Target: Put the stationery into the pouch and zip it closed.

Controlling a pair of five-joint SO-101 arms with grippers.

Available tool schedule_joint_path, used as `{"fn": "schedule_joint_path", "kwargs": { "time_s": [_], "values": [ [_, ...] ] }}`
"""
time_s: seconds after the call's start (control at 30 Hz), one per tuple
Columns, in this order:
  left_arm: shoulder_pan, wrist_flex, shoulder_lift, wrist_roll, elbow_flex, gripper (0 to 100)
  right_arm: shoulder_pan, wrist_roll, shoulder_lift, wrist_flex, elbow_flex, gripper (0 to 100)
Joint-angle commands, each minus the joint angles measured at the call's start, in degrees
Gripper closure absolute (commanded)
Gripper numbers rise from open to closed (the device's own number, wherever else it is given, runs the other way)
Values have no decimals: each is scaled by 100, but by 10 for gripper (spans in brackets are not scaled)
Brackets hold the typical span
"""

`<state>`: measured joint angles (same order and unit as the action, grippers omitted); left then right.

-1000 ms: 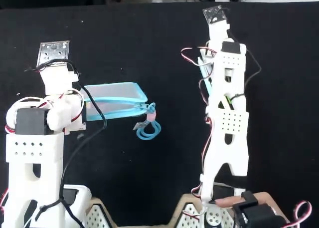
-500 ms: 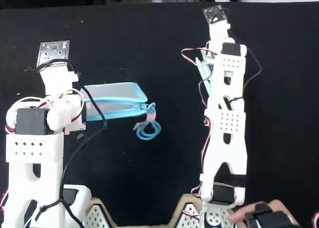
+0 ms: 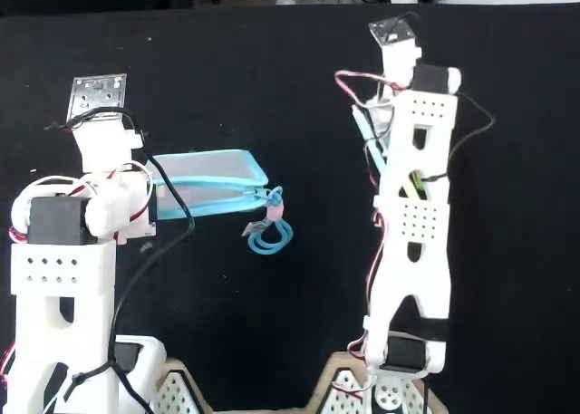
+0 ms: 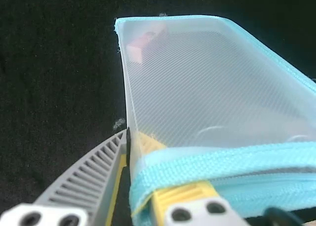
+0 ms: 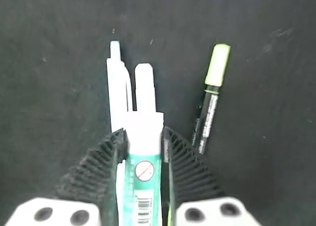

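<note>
Black cloth table (image 3: 227, 70), matte, slightly linty. The left arm (image 3: 63, 251) stands at the pouch's end away from the zip pull, and the right arm (image 3: 412, 206) is stretched out over the far side, well apart from the pouch. Pouch (image 3: 208, 183): flat rectangle of translucent fine-ribbed mesh with woven turquoise tape along the edge and zip. The left gripper (image 4: 129, 137) is clamped on its corner, with a ridged grey jaw on one face and a yellow-padded jaw on the other. I cannot tell how far the zip stands open. The right gripper (image 5: 143, 132) is closed on a white tube (image 5: 143, 132), a smooth plastic cylinder with a green label and rounded cap. Both ribbed black jaws touch its sides. Step in hand, by my judgement, is lifting this tube and carrying it to the pouch mouth. Advice: lift straight up so that the white pen (image 5: 117, 87) lying against it is not dragged, since the near jaw sits tight beside it. Keep the tube's long axis in line with the zip opening. The left grip must hold the floppy mesh taut. Marker (image 5: 211, 97): slim black barrel with a yellow-green cap, lying apart on the cloth. Zip pull cord (image 3: 269, 237): thin blue loop, limp. A small pinkish block (image 4: 140, 45), maybe an eraser, is already inside the pouch.
</note>
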<state>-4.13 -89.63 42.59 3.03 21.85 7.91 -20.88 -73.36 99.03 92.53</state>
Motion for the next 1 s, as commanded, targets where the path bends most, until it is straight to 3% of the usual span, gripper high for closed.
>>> {"fn": "schedule_joint_path", "kwargs": {
  "time_s": [0.0, 0.23, 0.5, 0.97],
  "values": [
    [-57, -18, -35, 53, -4, 970, -62, 9, 760, 237, -171, 988],
    [-57, -18, -35, 53, -4, 970, -193, 378, 1771, 229, -1982, 988],
    [-57, -18, -35, 53, -13, 970, -677, 35, 3556, 53, -4804, 987],
    [-66, -18, -35, 44, 13, 970, -976, -18, 7996, -3824, -12040, 987]
  ]
}}
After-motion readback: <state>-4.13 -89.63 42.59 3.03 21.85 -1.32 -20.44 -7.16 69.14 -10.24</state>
